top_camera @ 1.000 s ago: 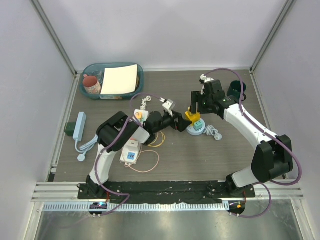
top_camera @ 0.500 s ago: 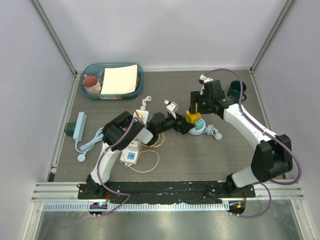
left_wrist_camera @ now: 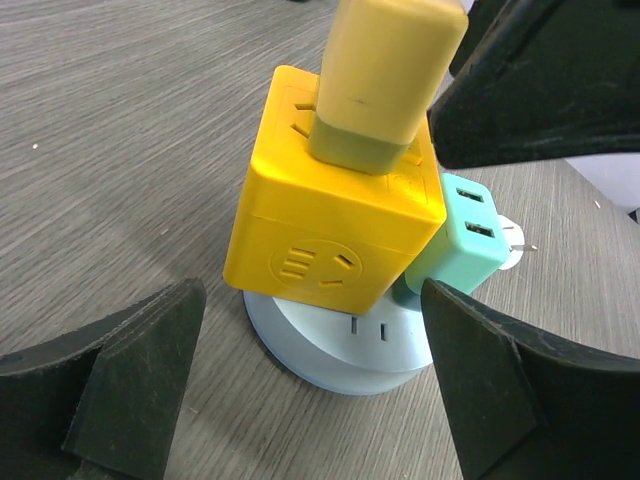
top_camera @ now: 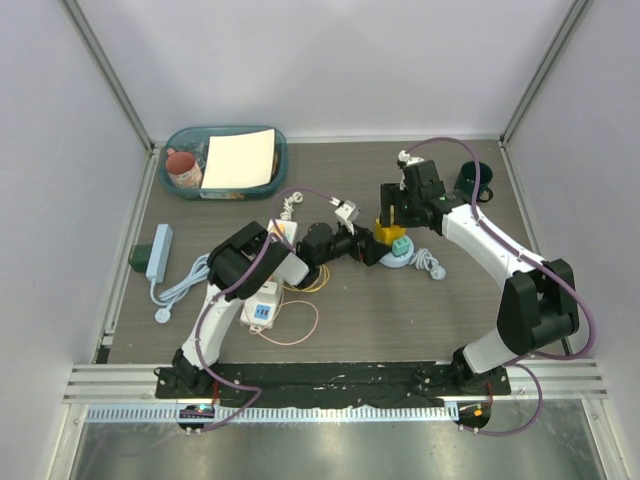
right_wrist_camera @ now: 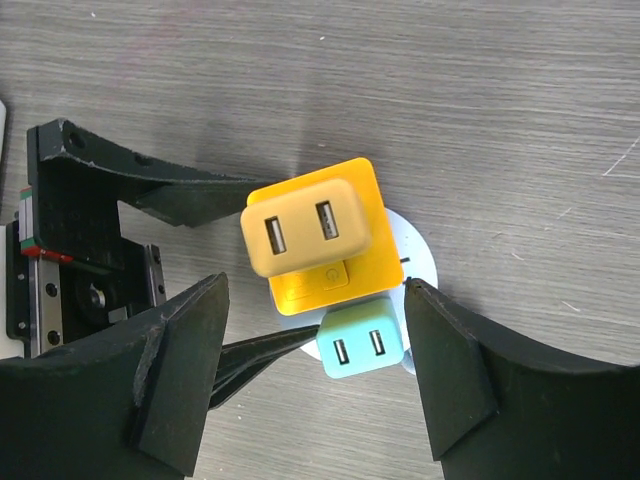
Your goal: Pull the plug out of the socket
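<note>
Right gripper (right_wrist_camera: 315,292) and left gripper (left_wrist_camera: 312,300) gape open around the yellow cube (left_wrist_camera: 330,220). Closing would pull that, along with the plug (top_camera: 259,310) on top of it.

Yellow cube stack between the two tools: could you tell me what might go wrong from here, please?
The open left tool and open right tool both crowd the yellow plastic cube; they could collide. Pulling it may lift the round pale-blue base and teal adapter too, or topple the stack.
</note>
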